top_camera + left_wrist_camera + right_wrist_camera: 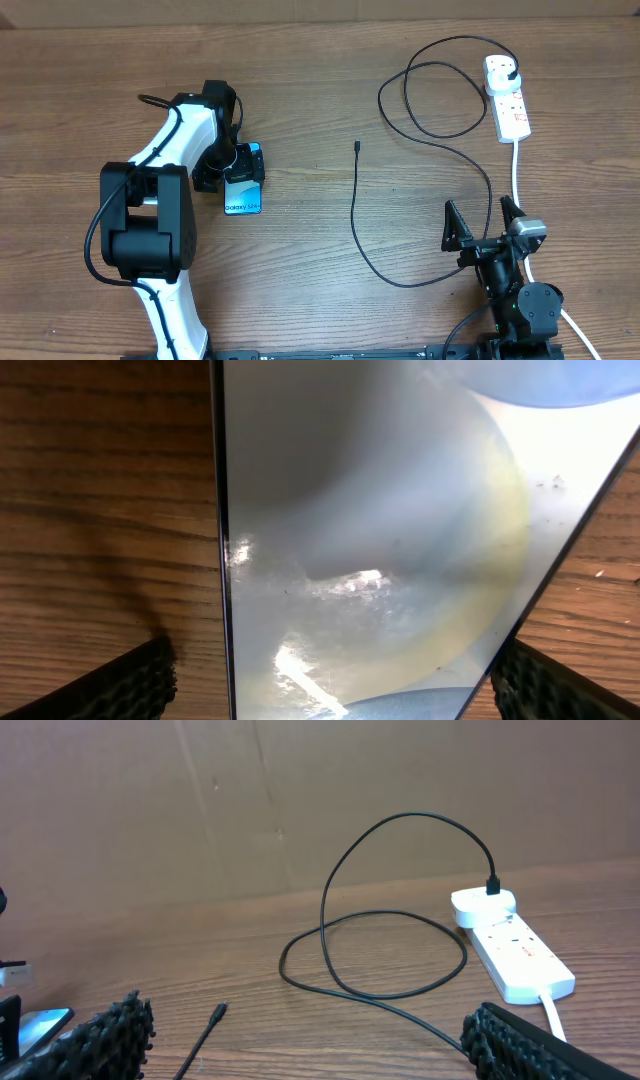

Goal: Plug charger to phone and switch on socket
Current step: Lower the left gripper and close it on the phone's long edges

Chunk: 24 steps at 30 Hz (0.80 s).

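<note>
On the left side of the table, the left gripper sits over the top end of the phone. Its two fingers stand one on each side of the phone. They do not squeeze it but just sit beside it. The phone has its screen up.

I think the job now is to get the phone ready for the charger. To do it well, the gripper should hold the phone by its thin edges. It should keep the phone steady and point its port end at the small tip. That tip lies on the wood, well apart from the phone.

The right gripper is wide open with nothing in it.

No box or bowl is on the table. The only thing that holds something is the socket. The black plug sits in its far end. I cannot see if its switch is on.
</note>
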{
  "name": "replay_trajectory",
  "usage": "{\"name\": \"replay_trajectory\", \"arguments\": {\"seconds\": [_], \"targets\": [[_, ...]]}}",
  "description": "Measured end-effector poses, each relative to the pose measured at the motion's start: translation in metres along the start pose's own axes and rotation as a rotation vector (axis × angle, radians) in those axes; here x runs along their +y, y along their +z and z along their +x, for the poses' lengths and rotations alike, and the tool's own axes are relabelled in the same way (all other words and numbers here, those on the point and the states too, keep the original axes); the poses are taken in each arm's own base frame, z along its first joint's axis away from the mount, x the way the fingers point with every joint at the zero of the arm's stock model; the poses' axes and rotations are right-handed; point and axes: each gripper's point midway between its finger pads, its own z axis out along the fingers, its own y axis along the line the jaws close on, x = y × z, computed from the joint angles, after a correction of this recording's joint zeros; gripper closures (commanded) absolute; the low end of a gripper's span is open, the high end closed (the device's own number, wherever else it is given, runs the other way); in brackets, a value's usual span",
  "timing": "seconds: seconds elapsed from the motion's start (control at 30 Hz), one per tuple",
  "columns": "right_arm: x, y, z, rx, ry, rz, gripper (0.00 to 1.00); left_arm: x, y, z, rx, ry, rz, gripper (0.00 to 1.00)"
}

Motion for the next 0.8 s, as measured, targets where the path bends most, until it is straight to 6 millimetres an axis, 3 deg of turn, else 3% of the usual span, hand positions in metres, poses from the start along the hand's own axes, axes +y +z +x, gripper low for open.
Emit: {"name": "replay_trajectory", "arguments": {"seconds": [0.8], "targets": [[0.0001,0.0,0.0,0.0,0.0,0.0,0.0,-0.0002,0.0,0.0,0.0,0.0,0.001,0.04]]}}
